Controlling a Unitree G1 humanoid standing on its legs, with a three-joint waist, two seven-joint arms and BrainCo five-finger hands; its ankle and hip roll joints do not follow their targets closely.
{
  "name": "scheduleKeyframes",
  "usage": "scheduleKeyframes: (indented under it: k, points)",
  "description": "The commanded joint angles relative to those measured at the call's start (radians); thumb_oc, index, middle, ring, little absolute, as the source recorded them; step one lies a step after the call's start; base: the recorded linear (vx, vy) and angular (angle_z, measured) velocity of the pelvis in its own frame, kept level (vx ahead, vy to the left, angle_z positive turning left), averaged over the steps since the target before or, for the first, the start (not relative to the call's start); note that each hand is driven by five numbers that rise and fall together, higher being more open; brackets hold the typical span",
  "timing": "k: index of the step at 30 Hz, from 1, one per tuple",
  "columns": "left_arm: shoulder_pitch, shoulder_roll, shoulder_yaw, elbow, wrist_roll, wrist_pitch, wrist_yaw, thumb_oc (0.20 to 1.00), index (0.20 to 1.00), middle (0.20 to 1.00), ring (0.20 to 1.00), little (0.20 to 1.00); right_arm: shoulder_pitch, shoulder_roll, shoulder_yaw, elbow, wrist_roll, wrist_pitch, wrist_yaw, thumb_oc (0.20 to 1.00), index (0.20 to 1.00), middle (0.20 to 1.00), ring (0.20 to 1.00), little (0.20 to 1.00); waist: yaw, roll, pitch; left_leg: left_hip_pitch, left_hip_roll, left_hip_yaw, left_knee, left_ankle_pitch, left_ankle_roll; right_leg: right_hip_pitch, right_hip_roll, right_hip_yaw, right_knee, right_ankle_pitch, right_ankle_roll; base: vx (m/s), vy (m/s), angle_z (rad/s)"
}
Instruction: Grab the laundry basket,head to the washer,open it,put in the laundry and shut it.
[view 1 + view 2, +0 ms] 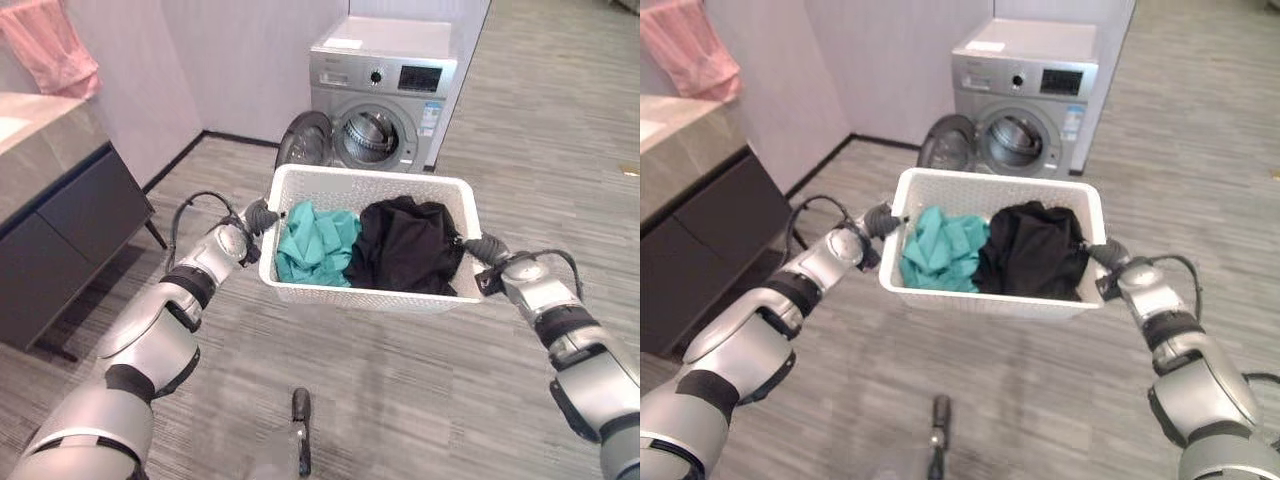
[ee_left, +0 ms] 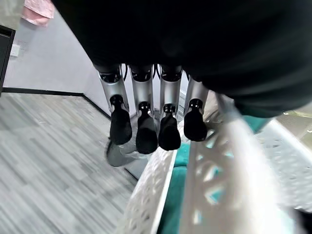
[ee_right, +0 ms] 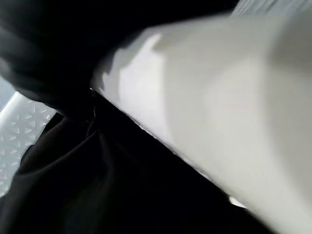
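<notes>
Between both arms, white laundry basket (image 1: 366,292) held off floor, teal garment (image 1: 314,243) and black garment (image 1: 406,246) inside. Left hand (image 2: 151,124) fingers hooked over left rim; right hand (image 1: 483,250) closed on right rim. Far ahead, washer (image 1: 385,92), door (image 1: 303,142) already open. Left: approach, load, shut.

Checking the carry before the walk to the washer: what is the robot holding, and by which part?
The white laundry basket, one hand at each short end: left hand, right hand. Both hands are closed on the rim.
</notes>
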State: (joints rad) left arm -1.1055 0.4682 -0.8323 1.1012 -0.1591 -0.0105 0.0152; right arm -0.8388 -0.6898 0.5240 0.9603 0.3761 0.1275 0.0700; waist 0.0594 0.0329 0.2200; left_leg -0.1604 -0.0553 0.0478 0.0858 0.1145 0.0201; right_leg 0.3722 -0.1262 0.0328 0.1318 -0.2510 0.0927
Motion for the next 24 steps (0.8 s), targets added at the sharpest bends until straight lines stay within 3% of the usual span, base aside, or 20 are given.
scheduleKeyframes:
  k: [1, 2, 4, 5, 6, 7, 10, 11, 12, 13, 14, 16, 19, 24]
  points:
    - [-0.052, 0.118, 0.038, 0.07, -0.034, -0.014, 0.057, 0.2, 0.2, 0.2, 0.2, 0.2, -0.091, -0.11, -0.074, 0.101, 0.014, -0.055, -0.051, 0.2, 0.2, 0.2, 0.2, 0.2, 0.05, -0.022, -0.139, 0.018, 0.014, -0.024, -0.031, 0.01, -0.013, -0.148, 0.108, 0.001, 0.215, 0.194, 0.039, 0.41, 0.177, -0.35]
    - [-0.052, 0.122, 0.036, 0.066, -0.034, -0.015, 0.057, 0.2, 0.2, 0.2, 0.2, 0.2, -0.09, -0.108, -0.085, 0.11, 0.018, -0.053, -0.049, 0.2, 0.2, 0.2, 0.2, 0.2, 0.043, -0.012, -0.132, 0.044, 0.02, -0.013, -0.029, -0.005, 0.002, -0.195, 0.099, -0.006, 0.343, 0.272, 0.07, 0.37, 0.186, -0.4]
    - [-0.054, 0.126, 0.033, 0.068, -0.029, -0.011, 0.055, 0.2, 0.2, 0.2, 0.2, 0.2, -0.1, -0.111, -0.101, 0.133, 0.031, -0.049, -0.043, 0.2, 0.2, 0.2, 0.2, 0.2, 0.02, 0.008, -0.121, 0.108, 0.023, -0.005, -0.041, -0.041, 0.023, -0.28, 0.062, -0.06, 0.542, 0.34, 0.106, 0.28, 0.213, -0.16]
    - [-0.052, 0.134, 0.036, 0.077, -0.025, -0.009, 0.057, 0.2, 0.2, 0.2, 0.2, 0.2, -0.111, -0.109, -0.102, 0.147, 0.031, -0.049, -0.04, 0.2, 0.2, 0.2, 0.2, 0.2, 0.009, 0.028, -0.115, 0.146, 0.024, -0.01, -0.048, -0.057, 0.037, -0.323, 0.04, -0.096, 0.632, 0.353, 0.103, 0.38, 0.289, 0.2]
    - [-0.057, 0.149, 0.03, 0.087, -0.019, -0.006, 0.055, 0.2, 0.2, 0.2, 0.2, 0.2, -0.116, -0.119, -0.106, 0.172, 0.03, -0.045, -0.034, 0.2, 0.2, 0.2, 0.2, 0.2, -0.001, 0.058, -0.109, 0.195, 0.036, -0.019, -0.06, -0.074, 0.05, -0.391, -0.014, -0.159, 0.688, 0.333, 0.085, 0.3, 0.21, 0.26]
    - [-0.057, 0.15, 0.03, 0.087, -0.019, -0.006, 0.054, 0.2, 0.2, 0.2, 0.2, 0.2, -0.117, -0.119, -0.105, 0.173, 0.03, -0.045, -0.033, 0.2, 0.2, 0.2, 0.2, 0.2, -0.004, 0.054, -0.107, 0.197, 0.031, -0.021, -0.06, -0.075, 0.05, -0.391, -0.02, -0.16, 0.695, 0.327, 0.085, 0.32, 0.153, 0.03]
    - [-0.086, 0.145, 0.02, 0.09, -0.014, -0.007, 0.058, 0.2, 0.2, 0.2, 0.2, 0.2, -0.137, -0.145, -0.095, 0.214, 0.036, -0.045, -0.032, 0.2, 0.2, 0.2, 0.2, 0.2, -0.02, 0.055, -0.105, 0.244, 0.029, -0.047, -0.071, -0.1, 0.041, -0.461, -0.029, -0.202, 0.566, 0.256, 0.049, 0.35, -0.015, -0.02]
    - [-0.117, 0.134, 0.004, 0.089, 0.008, -0.011, 0.062, 0.2, 0.2, 0.2, 0.2, 0.2, -0.158, -0.18, -0.073, 0.237, 0.036, -0.042, -0.021, 0.2, 0.2, 0.2, 0.2, 0.2, -0.038, 0.037, -0.099, 0.271, 0.021, -0.076, -0.068, -0.137, 0.019, -0.483, -0.024, -0.209, 0.336, 0.211, 0.04, 0.4, -0.13, 0.26]
    - [-0.117, 0.133, 0.004, 0.09, 0.008, -0.011, 0.062, 0.2, 0.2, 0.2, 0.2, 0.2, -0.158, -0.18, -0.072, 0.238, 0.037, -0.042, -0.02, 0.2, 0.2, 0.2, 0.2, 0.2, -0.041, 0.041, -0.096, 0.277, 0.025, -0.079, -0.067, -0.141, 0.018, -0.472, -0.021, -0.214, 0.327, 0.211, 0.039, 0.47, -0.223, 0.33]
    - [-0.12, 0.125, 0.004, 0.096, 0.021, -0.014, 0.061, 0.2, 0.2, 0.2, 0.2, 0.2, -0.158, -0.191, -0.071, 0.241, 0.038, -0.039, -0.017, 0.2, 0.2, 0.2, 0.2, 0.2, -0.052, 0.023, -0.099, 0.293, 0.01, -0.098, -0.07, -0.166, 0.008, -0.496, -0.017, -0.176, 0.162, 0.229, 0.049, 0.2, -0.104, 0.45]
    - [-0.12, 0.124, 0.004, 0.097, 0.021, -0.014, 0.061, 0.2, 0.2, 0.2, 0.2, 0.2, -0.158, -0.191, -0.071, 0.242, 0.038, -0.039, -0.017, 0.2, 0.2, 0.2, 0.2, 0.2, -0.052, 0.026, -0.098, 0.297, 0.014, -0.098, -0.07, -0.169, 0.008, -0.489, -0.013, -0.178, 0.154, 0.232, 0.048, 0.29, -0.154, 0.43]
    - [-0.111, 0.114, 0.013, 0.111, 0.032, -0.018, 0.06, 0.2, 0.2, 0.2, 0.2, 0.2, -0.154, -0.195, -0.071, 0.239, 0.035, -0.035, -0.008, 0.2, 0.2, 0.2, 0.2, 0.2, -0.063, 0.015, -0.096, 0.323, 0.006, -0.113, -0.072, -0.2, -0.001, -0.509, -0.02, -0.129, 0.002, 0.298, 0.071, 0.28, -0.14, 0.4]
    - [-0.083, 0.12, 0.03, 0.107, 0.045, -0.024, 0.065, 0.2, 0.2, 0.2, 0.2, 0.2, -0.13, -0.189, -0.08, 0.217, 0.018, -0.034, 0.001, 0.2, 0.2, 0.2, 0.2, 0.2, -0.081, 0.007, -0.092, 0.374, 0.005, -0.139, -0.057, -0.258, -0.011, -0.553, -0.052, -0.116, -0.152, 0.383, 0.103, 0.45, -0.214, 0.47]
    - [-0.1, 0.122, 0.019, 0.12, 0.047, -0.027, 0.072, 0.2, 0.2, 0.2, 0.2, 0.2, -0.146, -0.183, -0.05, 0.199, 0.006, -0.031, 0.002, 0.2, 0.2, 0.2, 0.2, 0.2, -0.097, -0.012, -0.14, 0.451, 0.042, -0.161, -0.044, -0.308, -0.04, -0.507, -0.046, -0.114, -0.133, 0.411, 0.096, 0.38, -0.224, 0.2]
